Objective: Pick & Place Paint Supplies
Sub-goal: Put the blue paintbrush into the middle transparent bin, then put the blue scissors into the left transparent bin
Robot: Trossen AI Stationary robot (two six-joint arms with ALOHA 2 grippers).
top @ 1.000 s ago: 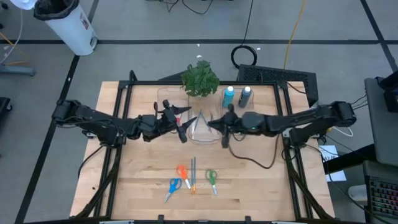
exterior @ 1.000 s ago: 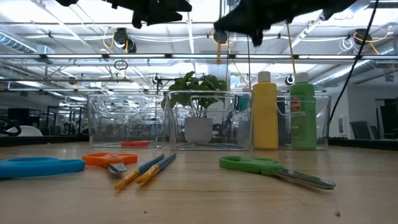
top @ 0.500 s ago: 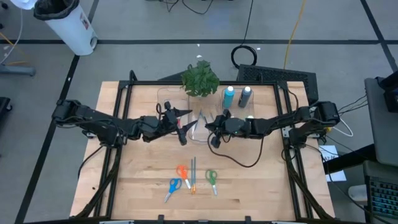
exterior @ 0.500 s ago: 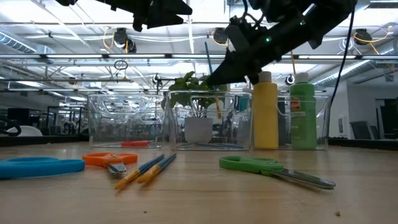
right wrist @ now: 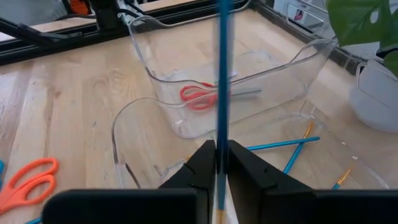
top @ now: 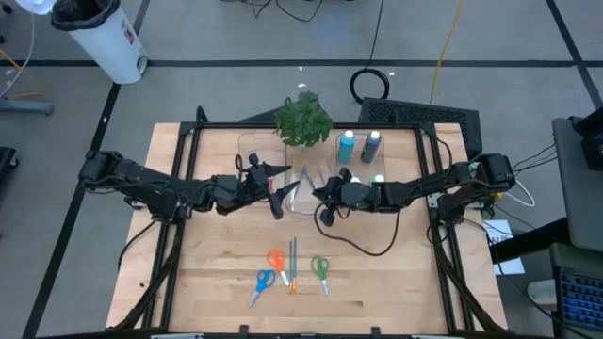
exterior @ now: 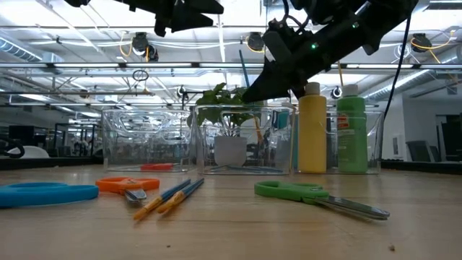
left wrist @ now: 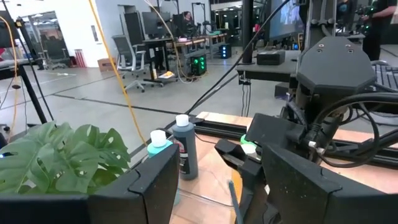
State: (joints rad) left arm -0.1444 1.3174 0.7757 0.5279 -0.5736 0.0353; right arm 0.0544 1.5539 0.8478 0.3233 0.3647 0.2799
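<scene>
Over the middle bin (right wrist: 186, 118), the right gripper (right wrist: 221, 163) pinches a thin, light, stiff brush (right wrist: 222, 74) low on its shaft, likely to swing; the left gripper (left wrist: 211, 177) hovers open beside.

Two dark jointed arms trail black cables; each hand has blocky black fingers.

Bright even overhead lighting, ceiling strip lights (exterior: 86, 45) glaring in the low view, arms silhouetted black against them, soft shadows, near foreground blurred
</scene>
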